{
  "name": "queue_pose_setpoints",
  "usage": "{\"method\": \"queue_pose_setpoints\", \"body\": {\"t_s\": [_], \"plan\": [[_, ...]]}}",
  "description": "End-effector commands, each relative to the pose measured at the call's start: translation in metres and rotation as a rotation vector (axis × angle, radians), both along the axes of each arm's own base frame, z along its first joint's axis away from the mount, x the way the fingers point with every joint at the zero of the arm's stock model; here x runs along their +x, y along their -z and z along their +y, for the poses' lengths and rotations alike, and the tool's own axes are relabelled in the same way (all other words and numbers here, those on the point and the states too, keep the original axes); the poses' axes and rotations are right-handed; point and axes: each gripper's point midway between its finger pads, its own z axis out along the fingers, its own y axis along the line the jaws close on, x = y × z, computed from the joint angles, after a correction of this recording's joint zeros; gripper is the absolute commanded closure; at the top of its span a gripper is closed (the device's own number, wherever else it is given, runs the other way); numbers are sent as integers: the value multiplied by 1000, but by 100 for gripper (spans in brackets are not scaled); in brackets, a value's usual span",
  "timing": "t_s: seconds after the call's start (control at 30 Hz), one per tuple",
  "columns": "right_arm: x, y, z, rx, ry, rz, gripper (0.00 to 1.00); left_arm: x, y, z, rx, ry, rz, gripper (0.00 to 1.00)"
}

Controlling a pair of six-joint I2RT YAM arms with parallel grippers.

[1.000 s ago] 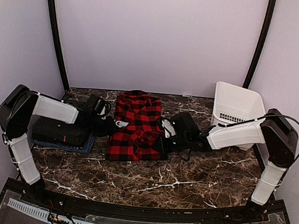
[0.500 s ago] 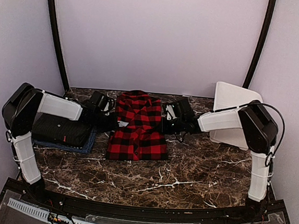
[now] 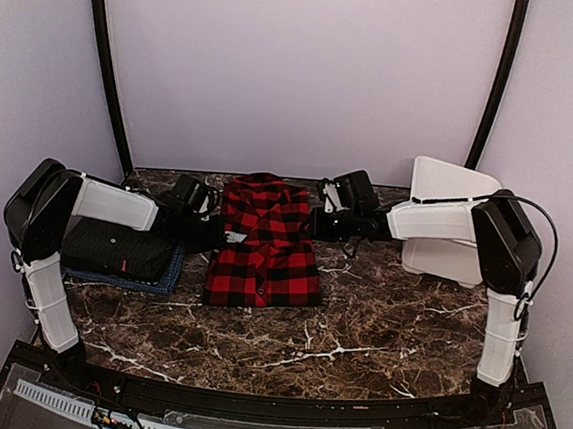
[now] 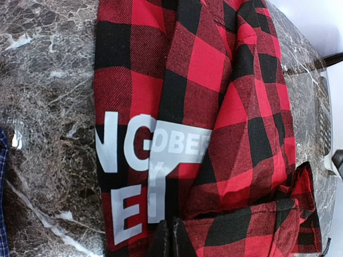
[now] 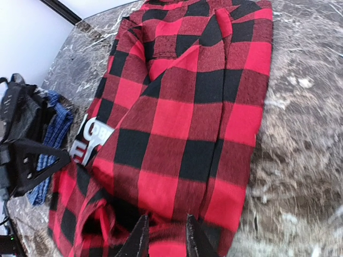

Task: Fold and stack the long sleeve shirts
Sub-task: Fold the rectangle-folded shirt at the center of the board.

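The red-and-black checked shirt lies folded lengthwise mid-table, its white block letters showing in the left wrist view. My left gripper is at its left edge, fingertips pressed together on a fold of the cloth. At the shirt's upper right edge, my right gripper holds its jaws a little apart, with checked cloth under and between the fingertips. The black shirt with a small red tag lies folded on the blue shirt at the left.
A white plastic basket stands at the back right, behind the right forearm. The dark marble table runs to the purple back wall. The left arm lies across the black and blue pile.
The right gripper moved from the shirt's lower right up to its upper right and parted its jaws. The left gripper closed at the left edge. The shirt now lies flatter.
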Motion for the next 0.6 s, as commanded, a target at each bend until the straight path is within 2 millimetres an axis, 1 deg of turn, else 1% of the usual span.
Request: {"method": "queue_pose_setpoints", "body": {"t_s": [0.0, 0.07, 0.13, 0.23, 0.33, 0.5, 0.57], "plan": [[-32, -36, -7, 52, -33, -24, 79, 8, -27, 1, -8, 2, -61, 100], [-54, -31, -1, 53, -76, 5, 79, 7, -27, 1, -10, 4, -61, 100], [-74, -21, 5, 43, -113, 33, 79, 8, -30, 0, -16, 8, -65, 100], [-96, -8, 16, 46, -157, 57, 80, 8, -34, -1, -23, 11, -72, 100], [-102, 6, 25, 49, -180, 84, 82, 9, -38, -1, -25, 7, -83, 100], [-95, 24, 43, 35, -218, 101, 83, 9, -41, 0, -24, 8, -88, 100], [-89, 32, 48, 23, -218, 104, 83, 9, -42, -2, -31, 13, -89, 100]]}}
